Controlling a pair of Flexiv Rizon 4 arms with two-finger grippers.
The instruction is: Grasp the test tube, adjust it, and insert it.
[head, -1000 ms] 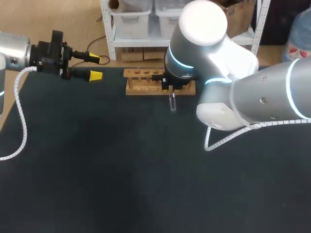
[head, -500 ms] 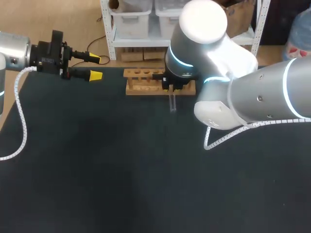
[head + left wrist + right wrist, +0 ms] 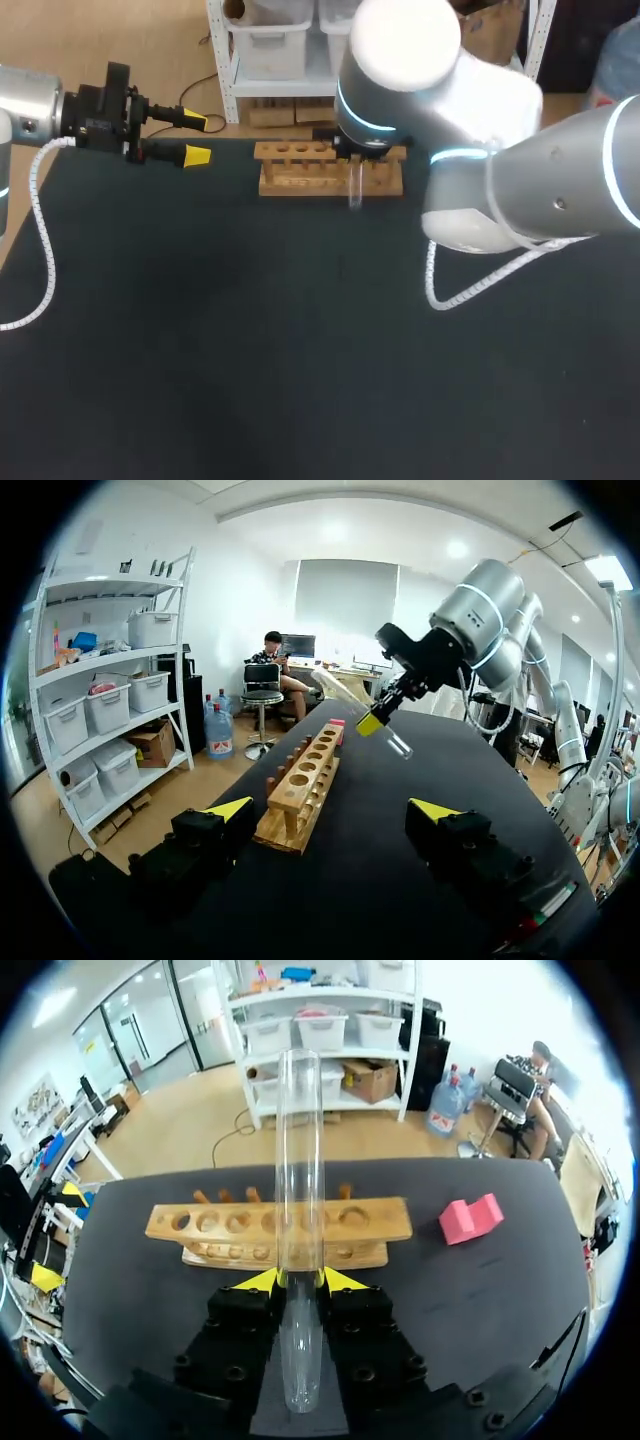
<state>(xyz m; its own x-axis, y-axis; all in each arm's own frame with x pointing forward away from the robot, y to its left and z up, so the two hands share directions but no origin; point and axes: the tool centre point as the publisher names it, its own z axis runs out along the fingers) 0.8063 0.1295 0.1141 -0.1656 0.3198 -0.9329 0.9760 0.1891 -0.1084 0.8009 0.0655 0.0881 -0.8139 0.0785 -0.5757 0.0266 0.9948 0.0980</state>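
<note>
**Right arm carried the tube in toward the rack**

Closing in, the right arm brought the clear glass test tube (image 3: 354,186) from the black table in front of the wooden test-tube rack (image 3: 300,171) up against the rack's front face, as the head view had it.

The right gripper (image 3: 300,1280) was clamped on the tube, one yellow tip on each side of the glass near its lower part. The tube's long axis ran straight out along the fingers and crossed the rack's row of holes near the middle. From the left wrist view the tube (image 3: 396,744) was tilted rather than upright, hanging above the far part of the rack (image 3: 300,790), with its rounded lower end leaning off the rack's side. My call: that end had to be swung over a hole and the tube stood up before going down.

The left gripper (image 3: 195,139) sat well off the rack's left end, fingers spread apart and holding nothing, so the right arm was clearly the nearer one.

No label or writing could be read on the tube or the rack.
</note>
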